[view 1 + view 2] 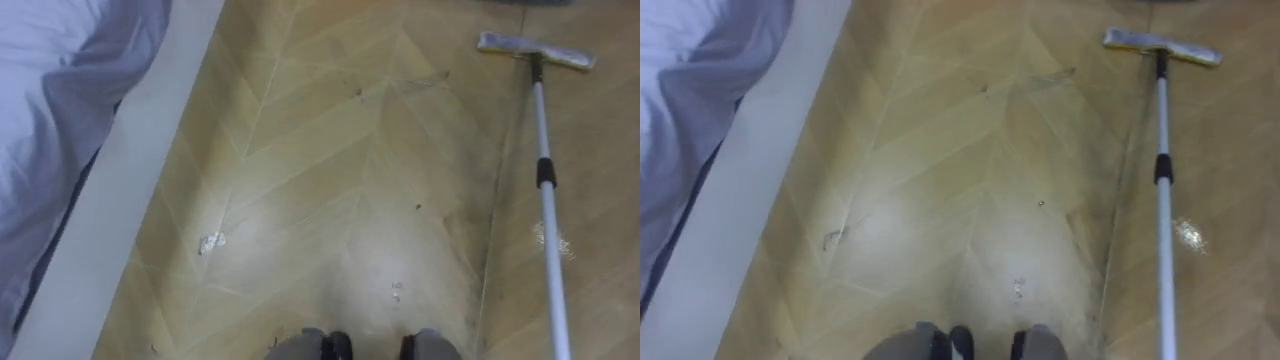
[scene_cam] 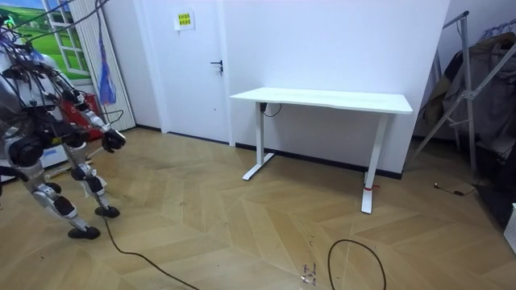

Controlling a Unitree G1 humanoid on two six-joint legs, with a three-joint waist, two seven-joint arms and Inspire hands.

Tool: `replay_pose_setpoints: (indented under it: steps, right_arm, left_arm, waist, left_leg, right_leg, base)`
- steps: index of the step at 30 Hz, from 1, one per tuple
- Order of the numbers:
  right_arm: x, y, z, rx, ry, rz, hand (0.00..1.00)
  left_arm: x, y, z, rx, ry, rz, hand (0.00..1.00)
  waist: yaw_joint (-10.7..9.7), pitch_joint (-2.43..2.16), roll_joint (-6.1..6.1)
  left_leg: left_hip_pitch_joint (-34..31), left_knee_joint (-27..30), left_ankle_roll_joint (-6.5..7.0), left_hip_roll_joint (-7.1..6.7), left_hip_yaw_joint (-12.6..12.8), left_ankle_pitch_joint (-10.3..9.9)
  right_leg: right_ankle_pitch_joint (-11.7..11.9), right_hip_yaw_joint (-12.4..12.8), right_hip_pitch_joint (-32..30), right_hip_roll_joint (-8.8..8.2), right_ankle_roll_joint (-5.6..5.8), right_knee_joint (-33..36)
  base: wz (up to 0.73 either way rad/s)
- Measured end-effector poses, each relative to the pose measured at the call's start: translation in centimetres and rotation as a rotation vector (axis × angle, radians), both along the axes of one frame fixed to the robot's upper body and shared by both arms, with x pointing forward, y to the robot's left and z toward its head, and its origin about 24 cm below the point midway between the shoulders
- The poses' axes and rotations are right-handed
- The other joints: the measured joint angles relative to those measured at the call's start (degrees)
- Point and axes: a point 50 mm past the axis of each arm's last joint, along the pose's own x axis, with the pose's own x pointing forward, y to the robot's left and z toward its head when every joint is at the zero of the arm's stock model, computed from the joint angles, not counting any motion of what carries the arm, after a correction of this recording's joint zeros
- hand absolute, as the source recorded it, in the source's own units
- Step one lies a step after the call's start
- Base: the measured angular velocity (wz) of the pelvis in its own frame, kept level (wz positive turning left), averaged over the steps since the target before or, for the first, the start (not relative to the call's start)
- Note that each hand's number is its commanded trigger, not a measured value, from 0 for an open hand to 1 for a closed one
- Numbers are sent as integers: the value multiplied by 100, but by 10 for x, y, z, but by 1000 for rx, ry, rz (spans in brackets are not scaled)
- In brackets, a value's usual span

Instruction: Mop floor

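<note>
— So where was the mop in the left eye view?

— Flat on the wooden floor down the right of the frame. Its head was at the upper right, and the pole left the frame at the bottom right. A white scrap lay at centre left, beside the bed.

— And the room view?

— The robot stood at the far left, with its right hand out in front. It was too small there; I couldn't tell whether it was open or closed, or whether it held anything.

The mop pole runs off the eye views' bottom edge, its lower end unseen by us. We cannot name the blurred pale scrap; the bedding is cropped left.
</note>
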Motion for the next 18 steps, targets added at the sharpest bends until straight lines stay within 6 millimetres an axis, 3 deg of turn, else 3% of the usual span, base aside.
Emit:
replay_pose_setpoints:
  steps: [1, 2, 5, 10, 16, 18]
  right_arm:
    - [1, 3, -1, 5, -1, 0, 100]
    - [3, 7, -2, 14, -5, -3, 100]
    - [8, 15, -4, 28, 7, 9, 100]
    - [33, 16, -2, 53, -33, 28, 100]
    - [25, 25, -6, 153, -37, 15, 100]
    - [13, 27, -8, 175, -19, 9, 100]
  left_arm:
    - [-3, -4, -1, -8, 14, -5, 0]
    - [-5, -5, -2, -11, 24, 2, 0]
    - [-8, -4, -3, -6, 43, 11, 0]
    - [-6, -2, -3, 1, 50, 25, 0]
    - [-26, 6, -5, 15, 133, 75, 0]
    - [-34, 9, -4, 27, 160, 78, 0]
  waist:
    - [30, -16, 52]
    - [92, -3, 33]
    - [88, 66, -112]
    - [94, 75, -180]
    - [84, 24, -321]
    - [73, -24, -390]
  left_leg:
    - [152, -168, -64, 101, -51, 30]
    - [369, -362, -129, 158, -85, 67]
    - [891, -725, -216, 171, -178, 117]
    - [1533, -1072, -303, 254, -280, 165]
    - [2687, -1795, -438, 319, -538, 269]
    - [3040, -2058, -468, 331, -594, 319]
  right_leg:
    - [127, -49, 229, 148, -51, -332]
    - [214, -48, 453, 240, -97, -570]
    - [213, -84, 936, 299, -138, -781]
    - [241, -282, 1661, 359, -229, -1245]
    - [327, -561, 3011, 489, -277, -2146]
    - [354, -643, 3399, 512, -284, -2434]
  base:
    - [-30]
    - [-34]
    - [-1]
    - [8]
    - [19]
    - [21]
